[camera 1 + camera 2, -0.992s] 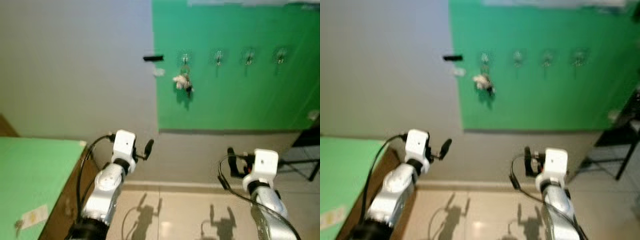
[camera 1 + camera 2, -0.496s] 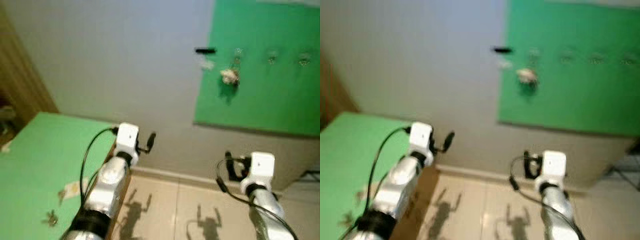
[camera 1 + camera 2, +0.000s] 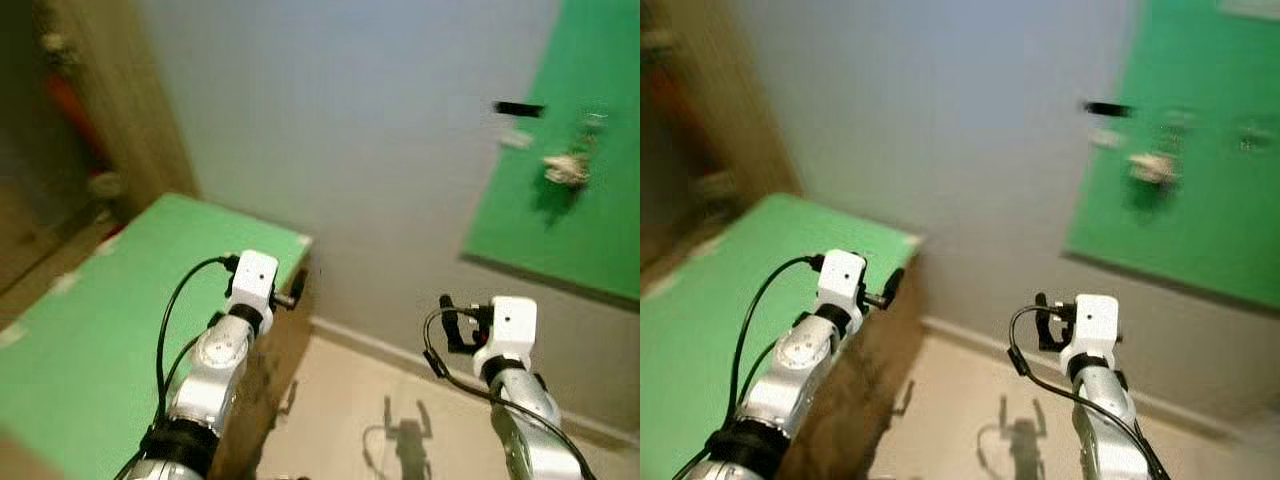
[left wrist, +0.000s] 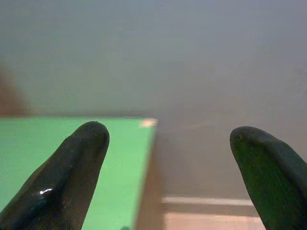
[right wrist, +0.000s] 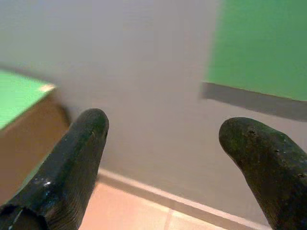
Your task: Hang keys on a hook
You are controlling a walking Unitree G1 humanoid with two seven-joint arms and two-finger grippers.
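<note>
Keys: you see one pale bunch (image 3: 566,168) already hanging against the green panel (image 3: 600,230), high on the wall to your right; it is blurred, so its make is hard to read. No keys can be made out on the table in these frames.
Hook: the bunch's hook (image 3: 594,120) is a faint glint just above it; a short dark bar (image 3: 519,108) juts from the grey wall beside the panel's edge.
Left gripper (image 4: 168,158): your two black, finely ribbed fingers are spread wide with nothing between them, held over the corner of the green-topped table (image 3: 110,330).
Right gripper (image 5: 165,163): also spread wide and empty, facing the grey wall and skirting, well apart from the panel.
Step in hand: by my reading you are facing the table to look for keys to collect; nothing is gripped.
Next move: find a bunch on the matte green top, then lower an opened gripper onto it.
Surfaces: smooth painted wall, flat green top on brown wooden sides, glossy pale floor tiles (image 3: 400,420).
</note>
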